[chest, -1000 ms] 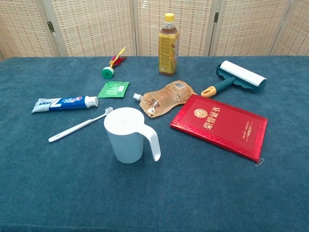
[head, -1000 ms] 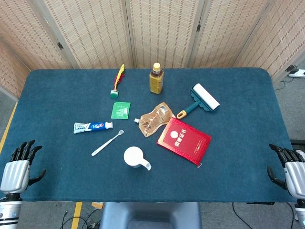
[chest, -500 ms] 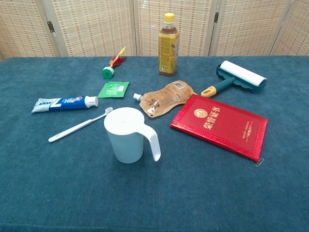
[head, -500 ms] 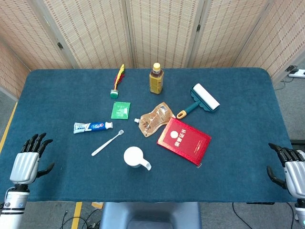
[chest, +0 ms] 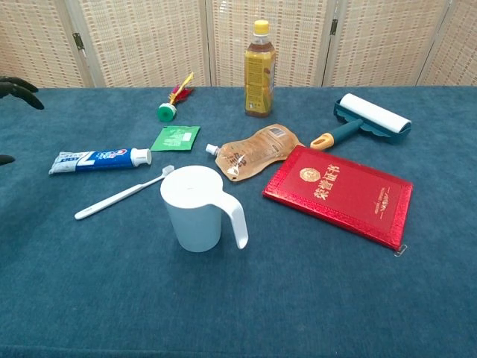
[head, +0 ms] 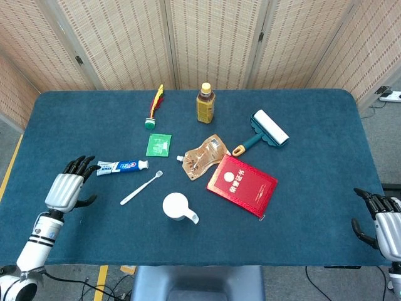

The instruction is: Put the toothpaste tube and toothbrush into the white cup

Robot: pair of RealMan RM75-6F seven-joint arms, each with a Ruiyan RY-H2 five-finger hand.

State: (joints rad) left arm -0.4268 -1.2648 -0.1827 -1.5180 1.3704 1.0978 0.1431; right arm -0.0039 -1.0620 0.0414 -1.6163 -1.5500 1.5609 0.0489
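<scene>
My left hand (head: 64, 188) hangs over the desk (head: 326, 125) near its left edge, fingers spread and holding nothing, the fingertips just short of the crimped tail of the toothpaste tube (head: 122, 167). My right hand (head: 385, 222) sits off the near right corner, fingers apart, empty too.

The tube lies flat, toward the left edge, cap pointing to the middle of the desk. Just nearer to me lies the toothbrush (head: 141, 188), slanted, its head up by the tube's cap and its handle reaching toward the near edge. The white cup (head: 176, 205) stands upright beside them, close to the near edge, handle turned to the right.

I judge the tube light and soft: it will give under the fingers, and the glossy skin may slip, so I would take it across the fuller middle of the body, not the flat tail. The brush looks stiff, thin and very light; lying flat on the cloth it leaves little to get under, so I would pinch the handle near its middle. The cup is light as well, and a careless drop against its rim could tip it.
</scene>
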